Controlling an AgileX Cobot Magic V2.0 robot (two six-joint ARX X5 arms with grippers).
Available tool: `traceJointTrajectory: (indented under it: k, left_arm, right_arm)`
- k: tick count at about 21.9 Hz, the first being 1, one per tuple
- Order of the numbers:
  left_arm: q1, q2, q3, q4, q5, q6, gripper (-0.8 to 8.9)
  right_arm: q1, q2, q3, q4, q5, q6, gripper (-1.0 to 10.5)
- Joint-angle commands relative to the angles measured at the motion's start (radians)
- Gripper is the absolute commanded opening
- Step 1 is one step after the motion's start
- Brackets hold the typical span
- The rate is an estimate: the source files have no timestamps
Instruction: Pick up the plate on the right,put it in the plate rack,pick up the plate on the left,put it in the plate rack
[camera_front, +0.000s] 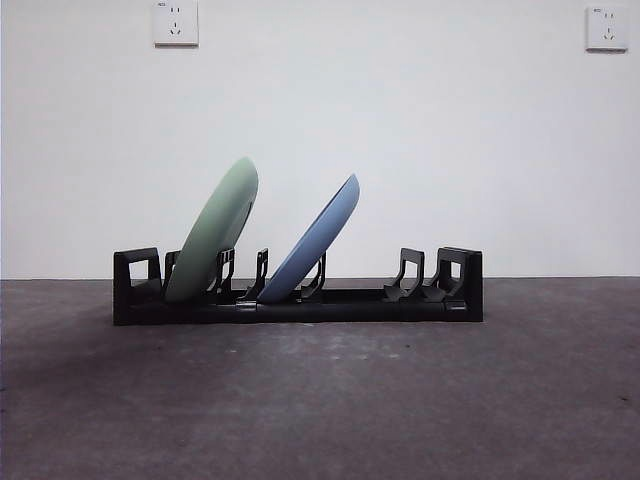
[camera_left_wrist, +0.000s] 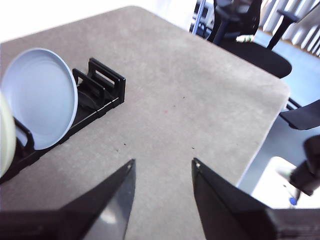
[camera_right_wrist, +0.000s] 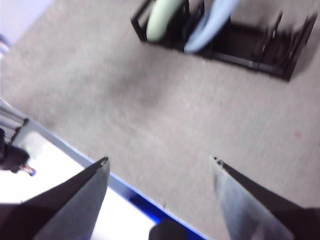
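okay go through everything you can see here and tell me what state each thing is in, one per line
green plate: standing in the plate rack, leaning, near one end.
blue plate: standing in the rack beside the green one, leaning the same way.
plate rack: on the table, holding both plates, slots at the other end free.
left gripper: open, holding nothing, away from the rack.
right gripper: open, holding nothing, away from the rack.

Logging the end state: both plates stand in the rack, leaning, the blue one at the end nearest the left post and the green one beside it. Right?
Not quite. In the front view the green plate sits nearest the plate rack's left post; the blue plate stands beside it, toward the middle. Both lean.
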Motion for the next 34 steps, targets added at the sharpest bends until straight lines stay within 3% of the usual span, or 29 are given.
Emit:
traceJointTrajectory:
  k: [1,6,8,9,10,11,17,20,31,34]
  left_arm:
    - [-0.003,-0.047,-0.002,-0.037,0.002,-0.007,1.88]
    - [-0.003,-0.087,-0.001,-0.111,0.004,-0.022,1.87]
    - [-0.003,-0.088,-0.001,-0.119,0.03,-0.021,1.82]
    - [-0.003,-0.088,-0.001,-0.117,0.056,-0.021,1.27]
    - [-0.003,-0.088,-0.001,-0.115,0.08,-0.02,0.04]
    - [-0.003,-0.088,-0.001,-0.109,0.082,-0.02,-0.05]
    - [-0.003,-0.088,-0.001,-0.1,0.08,-0.021,-0.04]
    - [-0.003,-0.084,-0.001,-0.099,0.08,-0.021,-0.04]
    - [-0.003,-0.081,-0.001,-0.096,0.08,-0.02,-0.04]
    - [-0.003,-0.067,-0.001,-0.084,0.054,0.014,-0.04]
  right_arm:
    - [0.001,-0.029,-0.045,-0.024,0.0,-0.011,3.4]
    - [0.001,-0.083,-0.071,-0.024,-0.019,-0.017,3.1]
    - [0.001,-0.099,-0.071,-0.024,-0.075,-0.027,1.4]
    - [0.001,-0.105,-0.071,-0.024,-0.105,-0.037,0.8]
    - [0.001,-0.11,-0.071,-0.024,-0.133,-0.043,0.2]
    - [0.001,-0.114,-0.071,-0.024,-0.158,-0.045,-0.1]
    - [0.001,-0.115,-0.071,-0.024,-0.19,-0.039,-0.1]
    - [0.001,-0.106,-0.07,-0.024,-0.152,-0.041,0.0]
    - [0.001,-0.018,-0.07,-0.024,0.211,-0.04,0.0]
    - [0.001,0.024,-0.07,-0.024,0.264,-0.04,0.0]
